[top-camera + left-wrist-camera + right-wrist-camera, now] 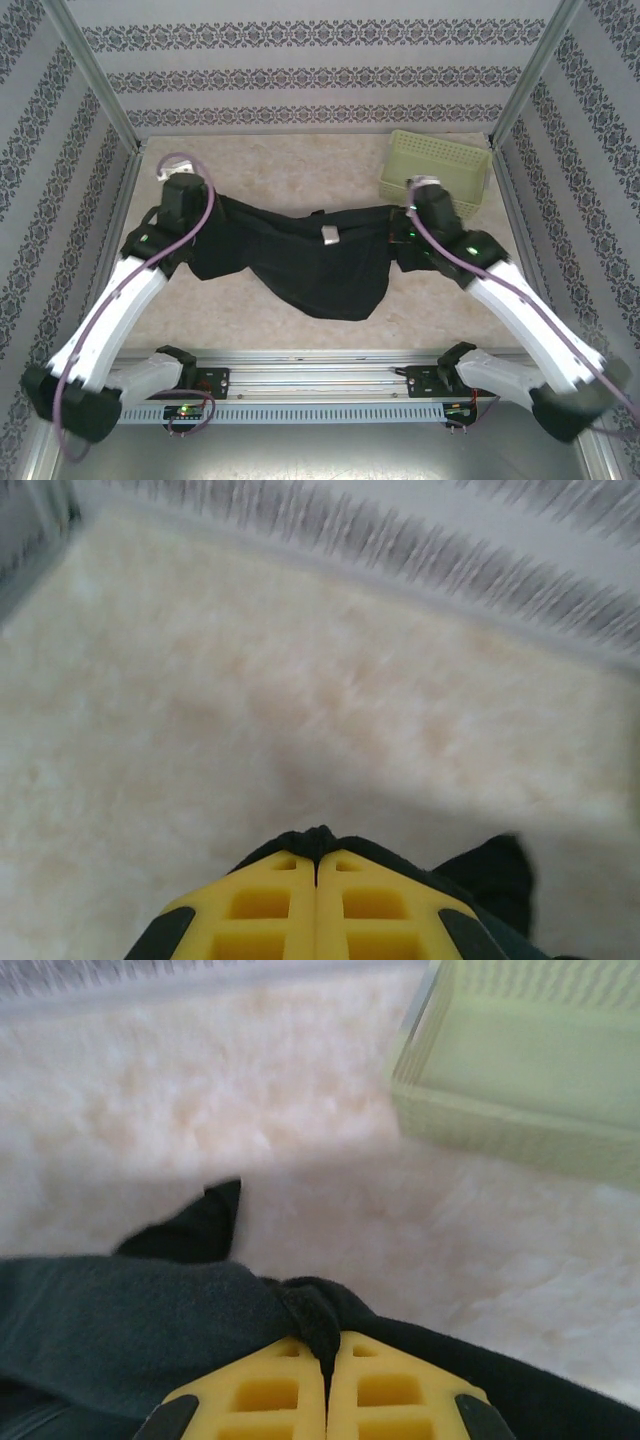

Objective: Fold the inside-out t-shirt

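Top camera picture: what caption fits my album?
Both robot jaws, shut, hold a black t-shirt spread between them, near a green basket.

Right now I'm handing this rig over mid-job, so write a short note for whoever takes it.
The left tool is shut on one edge of the t-shirt.
The right tool is shut on the opposite edge.
The t-shirt is stretched between both over the table, sagging toward the near side, white tag showing.
The basket sits far right, apart from it.
Done: both grips. Left: all the folding.
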